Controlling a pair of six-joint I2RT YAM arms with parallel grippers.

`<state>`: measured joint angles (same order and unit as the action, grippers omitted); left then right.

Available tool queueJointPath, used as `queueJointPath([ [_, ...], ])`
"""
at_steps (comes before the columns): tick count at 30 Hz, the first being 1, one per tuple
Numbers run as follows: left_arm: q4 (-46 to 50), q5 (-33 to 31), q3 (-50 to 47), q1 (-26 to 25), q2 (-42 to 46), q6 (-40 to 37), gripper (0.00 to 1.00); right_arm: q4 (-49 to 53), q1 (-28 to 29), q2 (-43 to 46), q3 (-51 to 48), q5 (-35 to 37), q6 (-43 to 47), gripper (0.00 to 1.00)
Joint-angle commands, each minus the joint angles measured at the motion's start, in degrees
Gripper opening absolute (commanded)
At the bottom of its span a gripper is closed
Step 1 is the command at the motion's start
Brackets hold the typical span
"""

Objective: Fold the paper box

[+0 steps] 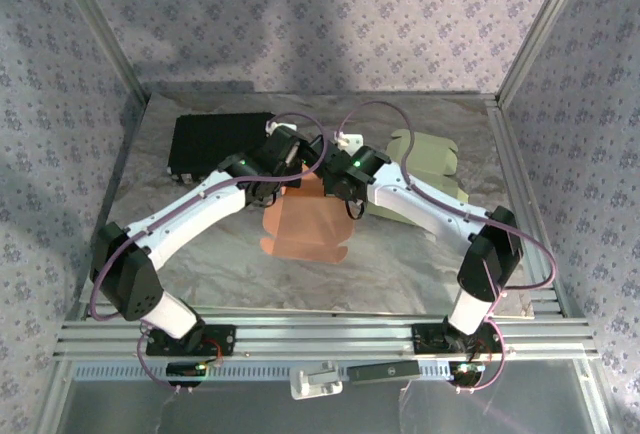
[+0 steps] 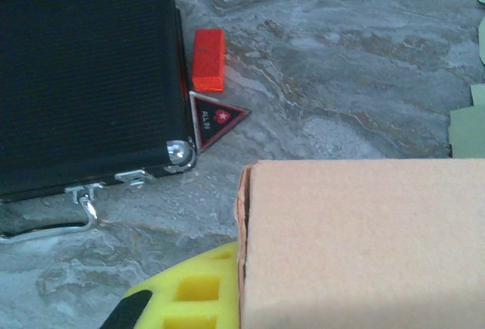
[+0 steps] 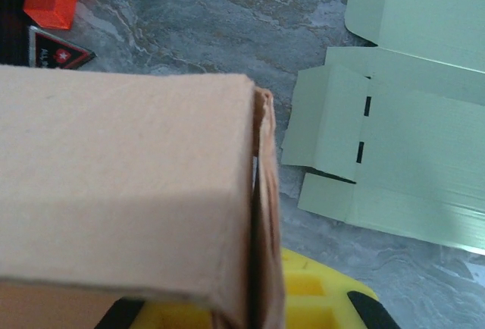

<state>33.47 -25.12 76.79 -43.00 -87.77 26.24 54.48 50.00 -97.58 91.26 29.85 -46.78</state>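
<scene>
My left fingers (image 2: pixel 189 292) and right fingers (image 3: pixel 318 299) are both clamped on the orange paper box (image 1: pixel 305 226) at mid-frame.

Paper box (image 1: pixel 305 222): salmon-coloured card, partly folded. Its far end sits between the left pincer (image 1: pixel 298 172) and the right pincer (image 1: pixel 340 182), each clamped on one side of it. Panels there are folded up into a corner with a layered seam. The flat remainder extends from the pincers toward the arm bases above the desk (image 1: pixel 420 254)
</scene>
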Motion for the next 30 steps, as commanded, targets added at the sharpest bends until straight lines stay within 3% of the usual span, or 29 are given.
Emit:
queueJointPath([
  [1,5.07,-14.46,0.47,-2.3,-0.7,3.49,0.0,2.71,0.09,0.85,0.06,1.81,-1.13,0.0],
  [11,4.6,-15.37,0.59,-4.64,-0.42,4.07,0.03,2.22,0.06,1.41,-1.4,1.19,-2.3,0.0],
  [15,1.39,-10.07,-0.86,-5.05,3.41,2.55,0.46,1.85,-0.56,1.86,-1.94,0.44,-2.67,0.0],
  [17,-0.59,-7.41,-2.01,-4.92,6.06,1.4,0.58,1.42,-0.98,2.13,-2.22,-0.17,-2.74,0.0],
  [20,-1.66,-3.35,-2.62,-4.13,8.53,0.03,0.68,0.84,-1.62,2.26,-2.49,-1.24,-2.81,0.0],
  [24,-1.67,1.94,-2.13,-2.11,8.42,-2.34,0.7,0.94,-2.01,2.07,-2.32,-2.3,-2.95,0.0],
  [30,-0.76,3.72,-0.73,-1.04,5.4,-4.76,0.62,0.79,-2.34,2.11,-2.49,-3.64,-3.25,0.0],
])
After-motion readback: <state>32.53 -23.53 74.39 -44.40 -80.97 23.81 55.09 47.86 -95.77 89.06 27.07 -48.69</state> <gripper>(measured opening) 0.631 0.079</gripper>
